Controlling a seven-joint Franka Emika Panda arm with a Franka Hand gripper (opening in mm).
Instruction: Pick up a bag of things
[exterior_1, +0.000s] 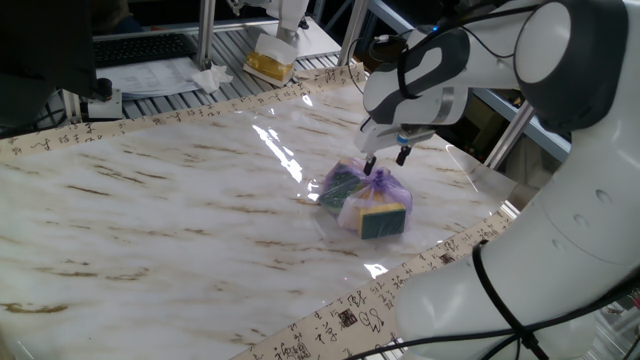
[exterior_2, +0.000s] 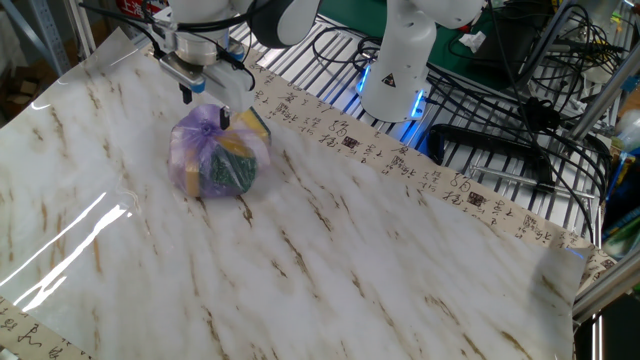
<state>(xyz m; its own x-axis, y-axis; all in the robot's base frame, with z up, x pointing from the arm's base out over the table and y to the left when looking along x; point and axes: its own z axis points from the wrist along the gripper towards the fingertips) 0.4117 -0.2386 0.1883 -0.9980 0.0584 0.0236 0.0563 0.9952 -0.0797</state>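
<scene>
The bag of things (exterior_1: 365, 202) is a small purple-tinted plastic bag that lies on the marble-patterned table (exterior_1: 150, 210), with green-and-yellow sponge blocks showing through. It also shows in the other fixed view (exterior_2: 214, 158). My gripper (exterior_1: 386, 159) hangs just above the bag's knotted top, fingers pointing down. The jaws are open, one fingertip on each side of the knot. In the other fixed view the gripper (exterior_2: 205, 106) stands the same way over the bag. The bag rests on the table.
A yellowish block in clear wrap (exterior_1: 270, 64) and crumpled white paper (exterior_1: 211, 76) lie beyond the table's far edge. A patterned strip (exterior_2: 400, 160) borders the table. The arm's base (exterior_2: 396, 60) and black cables (exterior_2: 520, 110) stand beside it.
</scene>
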